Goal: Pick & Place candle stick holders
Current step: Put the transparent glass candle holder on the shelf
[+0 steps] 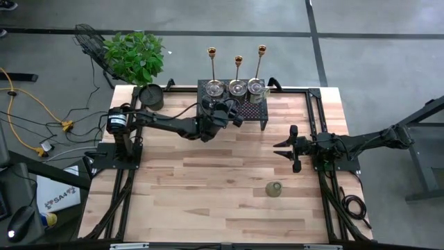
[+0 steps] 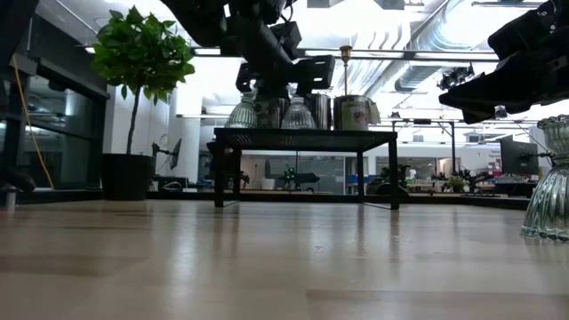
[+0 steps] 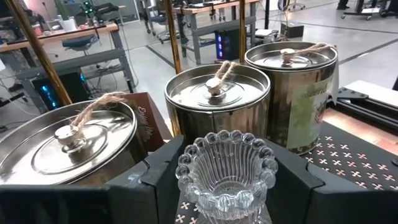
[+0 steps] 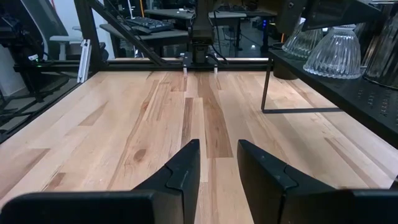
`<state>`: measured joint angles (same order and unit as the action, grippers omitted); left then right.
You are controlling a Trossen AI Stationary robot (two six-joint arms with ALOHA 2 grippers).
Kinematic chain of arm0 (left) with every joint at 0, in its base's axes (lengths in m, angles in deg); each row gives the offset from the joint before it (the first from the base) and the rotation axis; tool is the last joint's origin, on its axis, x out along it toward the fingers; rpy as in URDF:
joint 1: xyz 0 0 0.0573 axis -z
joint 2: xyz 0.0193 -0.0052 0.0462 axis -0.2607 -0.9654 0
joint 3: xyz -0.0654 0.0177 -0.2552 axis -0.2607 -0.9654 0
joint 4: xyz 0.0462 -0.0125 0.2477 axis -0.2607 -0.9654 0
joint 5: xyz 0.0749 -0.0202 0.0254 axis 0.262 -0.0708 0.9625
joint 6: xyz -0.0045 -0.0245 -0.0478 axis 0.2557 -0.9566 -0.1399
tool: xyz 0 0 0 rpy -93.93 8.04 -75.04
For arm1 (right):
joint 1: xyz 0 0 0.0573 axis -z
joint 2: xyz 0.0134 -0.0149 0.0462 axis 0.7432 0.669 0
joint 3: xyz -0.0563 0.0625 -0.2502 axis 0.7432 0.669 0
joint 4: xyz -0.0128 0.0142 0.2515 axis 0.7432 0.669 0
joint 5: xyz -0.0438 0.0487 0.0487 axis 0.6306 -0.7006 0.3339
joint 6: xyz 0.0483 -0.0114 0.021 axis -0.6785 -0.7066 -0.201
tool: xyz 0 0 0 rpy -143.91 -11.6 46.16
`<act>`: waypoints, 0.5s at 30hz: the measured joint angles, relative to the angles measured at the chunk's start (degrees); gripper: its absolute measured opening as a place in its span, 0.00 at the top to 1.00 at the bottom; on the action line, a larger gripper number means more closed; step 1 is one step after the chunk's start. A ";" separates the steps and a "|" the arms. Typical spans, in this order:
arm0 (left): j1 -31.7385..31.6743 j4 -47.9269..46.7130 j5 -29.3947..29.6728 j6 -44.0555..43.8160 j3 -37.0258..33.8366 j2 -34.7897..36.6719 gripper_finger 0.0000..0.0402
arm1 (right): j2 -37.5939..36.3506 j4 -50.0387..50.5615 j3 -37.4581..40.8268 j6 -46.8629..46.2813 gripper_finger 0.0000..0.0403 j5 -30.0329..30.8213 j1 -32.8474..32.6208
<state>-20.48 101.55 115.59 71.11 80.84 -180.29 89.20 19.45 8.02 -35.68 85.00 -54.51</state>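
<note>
Left hand (image 3: 227, 186) clamped on glass cup (image 3: 226, 167) over rack (image 1: 263, 111), cup base hidden; right hand (image 4: 217, 165) ajar, empty, above surface (image 4: 124, 124)

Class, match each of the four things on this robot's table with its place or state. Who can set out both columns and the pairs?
1. clear glass cup
2. greenish cup
3. gold candlesticks
4. right pincer

A. standing alone, apart from the rest
B. open, holding nothing
C. gripped by the left pincer
D. in a row at the far side of the black rack

Pairs: 1-C, 2-A, 3-D, 4-B
</note>
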 joint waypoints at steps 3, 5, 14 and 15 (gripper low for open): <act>0.00 0.00 -0.59 0.00 0.00 0.00 0.56 | 0.00 0.00 -0.01 -0.01 0.75 0.00 0.00; 0.00 0.00 -0.56 0.00 0.00 0.00 0.56 | 0.00 0.00 -0.01 0.00 0.75 0.00 0.01; 0.00 -0.02 -0.53 0.44 0.00 0.00 0.56 | 0.00 0.00 0.00 -0.01 0.75 0.00 0.02; 0.00 -0.02 -0.53 0.44 0.00 0.00 0.56 | 0.00 0.00 -0.01 0.00 0.75 0.00 0.00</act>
<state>-20.48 101.53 115.06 71.55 80.84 -180.29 89.20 19.45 8.01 -35.68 85.00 -54.51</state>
